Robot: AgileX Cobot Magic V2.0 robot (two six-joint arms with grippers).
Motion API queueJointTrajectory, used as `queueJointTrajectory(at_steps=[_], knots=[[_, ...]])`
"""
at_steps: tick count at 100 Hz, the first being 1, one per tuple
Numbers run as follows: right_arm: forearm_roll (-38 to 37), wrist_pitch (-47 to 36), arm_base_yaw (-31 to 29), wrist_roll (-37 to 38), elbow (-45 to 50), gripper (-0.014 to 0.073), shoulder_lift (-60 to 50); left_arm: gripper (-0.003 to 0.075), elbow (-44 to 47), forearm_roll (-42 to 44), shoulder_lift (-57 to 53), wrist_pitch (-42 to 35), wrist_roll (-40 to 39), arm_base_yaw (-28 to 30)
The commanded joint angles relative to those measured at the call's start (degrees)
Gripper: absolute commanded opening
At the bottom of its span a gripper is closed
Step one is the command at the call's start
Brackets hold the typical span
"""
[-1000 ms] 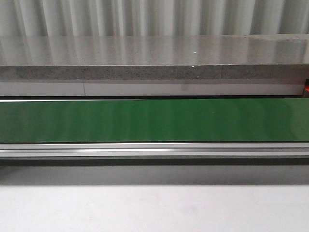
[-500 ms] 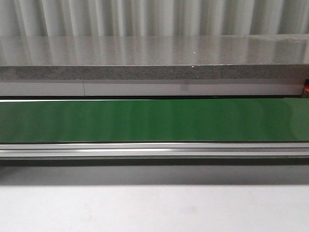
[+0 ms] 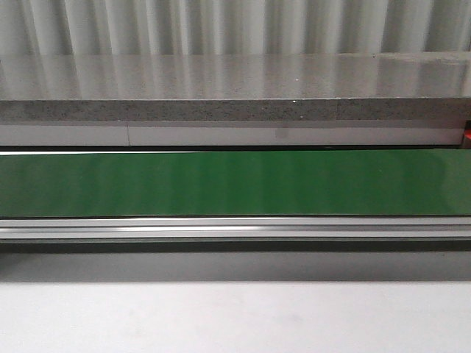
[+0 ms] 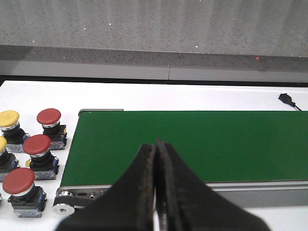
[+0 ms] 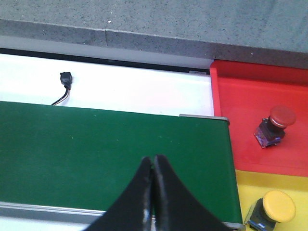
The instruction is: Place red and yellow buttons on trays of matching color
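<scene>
In the left wrist view, three red buttons [image 4: 49, 117] [image 4: 37, 145] [image 4: 19, 181] and two yellow buttons [image 4: 8, 119] [image 4: 1, 144] stand on the white table beside the green belt's end. My left gripper [image 4: 155, 144] hangs shut and empty over the belt [image 4: 192, 144]. The right wrist view shows a red tray [image 5: 250, 110] with one red button [image 5: 281, 116] on it and a yellow tray [image 5: 250, 185] with one yellow button [image 5: 279, 205]. My right gripper [image 5: 153, 159] is shut and empty above the belt [image 5: 96, 149]. Neither gripper appears in the front view.
The green conveyor belt [image 3: 235, 184] runs across the front view with an aluminium rail [image 3: 235, 228] before it and a grey stone ledge [image 3: 235, 110] behind. A small black plug with a cable [image 5: 65, 79] lies on the white table beyond the belt; another black plug [image 4: 286, 98] shows in the left wrist view.
</scene>
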Motion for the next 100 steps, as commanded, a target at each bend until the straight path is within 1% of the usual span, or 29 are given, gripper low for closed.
queueJointTrajectory(at_steps=[1, 81, 86, 90, 93, 97, 98, 100], knots=[[-0.1, -3.6, 0.1, -0.4, -1.4, -0.0067, -0.2, -0.002, -1.3, -0.2, 0.5, -4.3, 0.1, -0.4], [-0.1, -3.6, 0.1, -0.4, -1.4, -0.0067, -0.2, -0.0014, -1.3, -0.2, 0.5, -4.3, 0.1, -0.4], [-0.1, -3.6, 0.1, -0.4, -1.4, -0.0067, -0.2, 0.0014, -1.3, -0.2, 0.5, -4.2, 0.1, -0.4], [-0.1, -3.6, 0.1, -0.4, -1.4, -0.0067, -0.2, 0.0064, -1.3, -0.2, 0.5, -4.2, 0.2, -0.4], [-0.1, -3.6, 0.1, -0.4, -1.4, -0.0067, -0.2, 0.011, -1.3, 0.0, 0.5, -4.2, 0.2, -0.4], [-0.1, -3.6, 0.1, -0.4, -1.4, -0.0067, -0.2, 0.0193, -1.3, 0.0, 0.5, -4.2, 0.2, -0.4], [-0.1, -3.6, 0.1, -0.4, -1.4, -0.0067, -0.2, 0.0224, -1.3, 0.2, 0.5, -4.2, 0.2, -0.4], [-0.1, -3.6, 0.1, -0.4, -1.4, -0.0067, -0.2, 0.0256, -1.3, 0.4, 0.5, -4.0, 0.2, -0.4]])
